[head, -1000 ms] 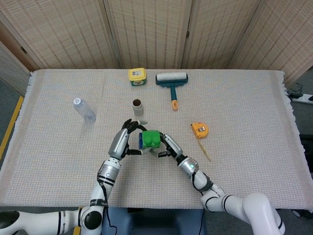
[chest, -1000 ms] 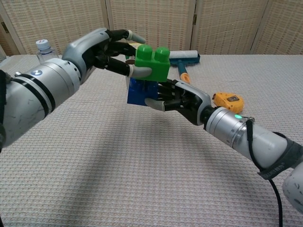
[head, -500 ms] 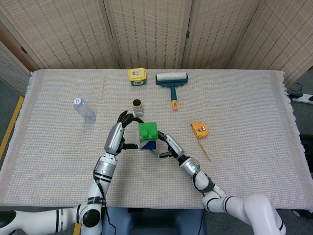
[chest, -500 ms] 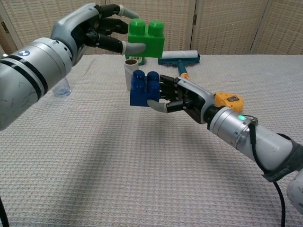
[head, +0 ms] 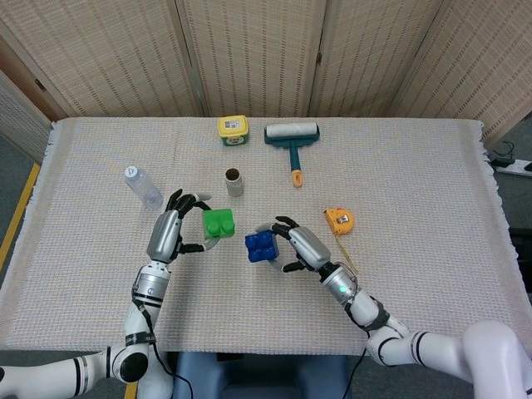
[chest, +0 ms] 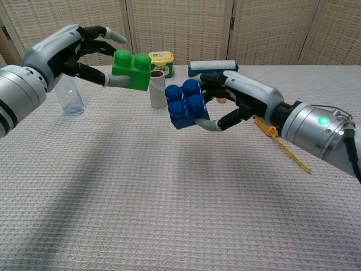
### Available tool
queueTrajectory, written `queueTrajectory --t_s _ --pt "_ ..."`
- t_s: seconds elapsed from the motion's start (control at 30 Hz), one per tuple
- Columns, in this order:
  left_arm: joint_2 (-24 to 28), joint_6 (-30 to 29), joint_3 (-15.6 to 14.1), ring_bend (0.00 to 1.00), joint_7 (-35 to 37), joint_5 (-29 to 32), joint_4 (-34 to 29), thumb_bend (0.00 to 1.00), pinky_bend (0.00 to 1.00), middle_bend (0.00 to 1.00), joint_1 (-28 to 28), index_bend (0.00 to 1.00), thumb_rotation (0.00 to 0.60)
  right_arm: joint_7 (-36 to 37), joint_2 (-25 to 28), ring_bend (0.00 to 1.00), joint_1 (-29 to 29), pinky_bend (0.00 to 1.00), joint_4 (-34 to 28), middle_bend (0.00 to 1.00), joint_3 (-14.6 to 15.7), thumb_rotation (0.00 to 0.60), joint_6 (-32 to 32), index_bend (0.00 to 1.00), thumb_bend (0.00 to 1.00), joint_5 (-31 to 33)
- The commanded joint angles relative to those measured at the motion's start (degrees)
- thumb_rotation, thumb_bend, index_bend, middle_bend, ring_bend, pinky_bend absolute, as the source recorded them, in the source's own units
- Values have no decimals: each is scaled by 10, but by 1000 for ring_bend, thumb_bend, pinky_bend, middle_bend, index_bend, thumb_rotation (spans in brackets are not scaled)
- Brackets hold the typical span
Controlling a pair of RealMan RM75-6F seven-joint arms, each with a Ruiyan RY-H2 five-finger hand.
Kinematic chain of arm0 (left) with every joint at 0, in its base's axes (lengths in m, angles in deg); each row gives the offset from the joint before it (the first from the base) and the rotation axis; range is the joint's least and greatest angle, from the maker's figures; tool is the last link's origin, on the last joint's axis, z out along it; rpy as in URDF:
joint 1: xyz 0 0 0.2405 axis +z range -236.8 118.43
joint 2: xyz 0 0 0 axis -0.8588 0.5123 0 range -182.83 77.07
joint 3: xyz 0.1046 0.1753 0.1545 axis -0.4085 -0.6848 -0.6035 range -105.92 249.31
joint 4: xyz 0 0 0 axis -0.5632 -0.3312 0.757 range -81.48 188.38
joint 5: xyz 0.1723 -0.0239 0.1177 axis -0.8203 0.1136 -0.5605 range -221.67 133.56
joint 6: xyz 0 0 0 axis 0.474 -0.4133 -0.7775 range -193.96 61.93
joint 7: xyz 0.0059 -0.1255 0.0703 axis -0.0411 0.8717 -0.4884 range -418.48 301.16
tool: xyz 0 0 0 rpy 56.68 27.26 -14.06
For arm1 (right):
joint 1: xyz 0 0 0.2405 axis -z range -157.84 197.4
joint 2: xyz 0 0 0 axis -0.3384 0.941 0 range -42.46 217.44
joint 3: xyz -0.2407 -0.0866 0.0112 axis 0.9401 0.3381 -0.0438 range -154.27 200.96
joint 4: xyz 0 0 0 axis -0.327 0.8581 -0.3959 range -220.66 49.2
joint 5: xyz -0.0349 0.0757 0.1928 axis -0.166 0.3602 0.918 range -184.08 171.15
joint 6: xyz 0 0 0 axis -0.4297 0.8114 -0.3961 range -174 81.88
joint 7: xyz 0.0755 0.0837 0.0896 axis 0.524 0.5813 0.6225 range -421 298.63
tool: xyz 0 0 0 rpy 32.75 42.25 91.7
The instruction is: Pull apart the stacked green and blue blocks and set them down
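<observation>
Your table [head: 432,166] wears a woven beige cloth. Beyond your left hand [head: 170,233] a water bottle [head: 143,186] stands, with a small cardboard tube [head: 233,181] upright nearby. Beyond that sit a yellow tub [head: 233,130] and lint roller [head: 292,140]. Just beside your right hand [head: 303,246] rests a yellow tape measure [head: 340,220].

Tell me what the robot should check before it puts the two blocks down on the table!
1. Blocks are apart: ok. The green block and blue block no longer touch.
2. Left hand holds the green block firmly: ok, pinched at its side.
3. Right hand holds the blue block firmly: ok, though it sits tilted.
4. Blocks are off the table: ok, both are in the air with shadows below.
5. Bare cloth under each block: ok in the head view.
6. Cardboard tube and water bottle out of the way: ok, both stand farther back.
</observation>
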Motion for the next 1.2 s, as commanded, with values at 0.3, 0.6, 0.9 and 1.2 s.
queueTrajectory --t_s 0.3,0.6,0.9,1.2 --pt "-20 41 -66 203 32 -23 128 238 0 704 18 272 600 -217 89 323 43 86 -77 478 20 600 -48 660 448 80" --pt "-23 91 -72 110 25 -4 150 234 0 453 13 219 600 -225 95 164 35 30 -77 259 24 600 -88 450 449 78" --pt "-13 124 -71 0 15 7 129 233 0 5 6 41 600 -270 133 0 22 0 -112 0 27 600 -124 0 442 82" --pt "12 114 -64 0 41 -11 86 230 0 0 12 0 600 -270 171 0 25 0 -158 0 19 600 -120 0 407 78"
